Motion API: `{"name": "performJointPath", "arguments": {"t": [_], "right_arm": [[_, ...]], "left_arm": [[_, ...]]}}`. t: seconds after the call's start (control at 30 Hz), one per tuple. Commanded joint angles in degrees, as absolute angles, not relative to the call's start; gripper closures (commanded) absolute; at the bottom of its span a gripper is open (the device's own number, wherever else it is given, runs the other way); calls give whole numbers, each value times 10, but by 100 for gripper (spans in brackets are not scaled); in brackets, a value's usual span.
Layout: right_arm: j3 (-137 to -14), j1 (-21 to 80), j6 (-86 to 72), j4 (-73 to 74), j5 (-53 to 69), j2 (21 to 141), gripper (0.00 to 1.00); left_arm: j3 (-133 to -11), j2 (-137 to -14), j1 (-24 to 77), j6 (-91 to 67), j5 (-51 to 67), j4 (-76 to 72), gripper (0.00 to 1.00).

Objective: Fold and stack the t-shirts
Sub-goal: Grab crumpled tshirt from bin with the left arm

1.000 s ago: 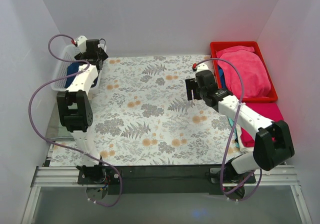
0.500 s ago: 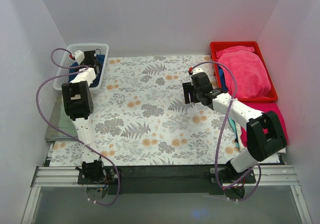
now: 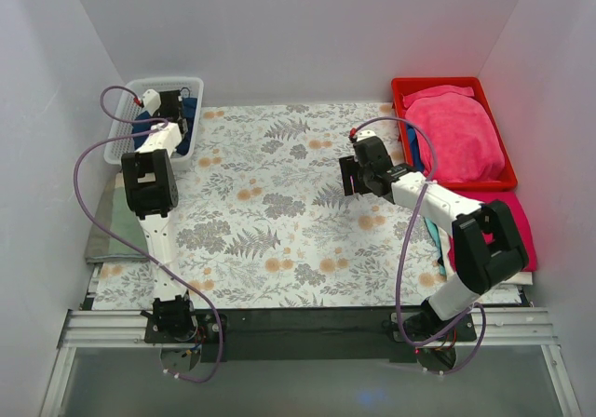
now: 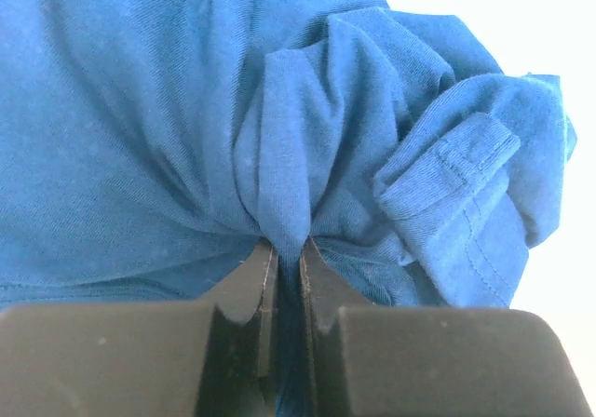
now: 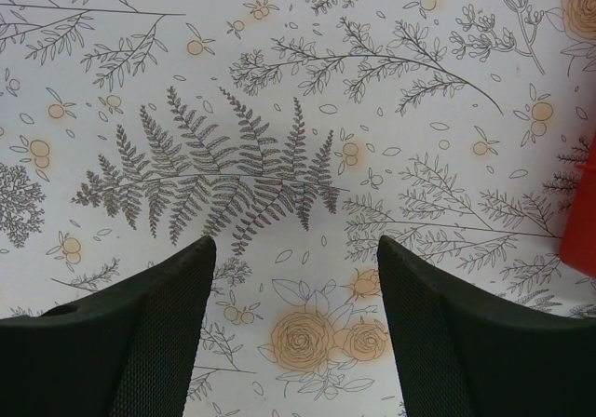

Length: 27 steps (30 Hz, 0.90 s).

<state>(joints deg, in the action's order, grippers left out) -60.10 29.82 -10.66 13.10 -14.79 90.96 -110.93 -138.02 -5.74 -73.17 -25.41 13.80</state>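
A crumpled navy blue t-shirt fills the left wrist view, a hemmed sleeve bunched at the right. My left gripper is shut on a pinched fold of it. From above, the left gripper reaches down into the white basket at the back left, where blue cloth shows. My right gripper hovers open over the floral cloth right of centre, nothing between its fingers. Magenta-pink t-shirts lie crumpled in the red tray.
A floral tablecloth covers the table. More pink cloth lies on the table in front of the red tray, beside my right arm. White walls close in at the left, back and right.
My left gripper dropped into the white basket and closed on the blue t-shirt. The right gripper drifted slightly left and stayed open.
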Motion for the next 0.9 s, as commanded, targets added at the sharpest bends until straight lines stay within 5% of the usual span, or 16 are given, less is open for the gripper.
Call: {"name": "performJointPath", "arguments": {"t": [0.0, 0.63, 0.87], "right_arm": [[-609, 301, -113, 113, -151, 912, 25], [-605, 301, -126, 113, -119, 926, 27], [-596, 301, -138, 111, -111, 911, 27]], "left_arm": [[-1136, -1375, -57, -729, -252, 163, 100], [-1037, -1122, -56, -725, -240, 35, 100], [-969, -971, -45, -700, -124, -40, 100]]}}
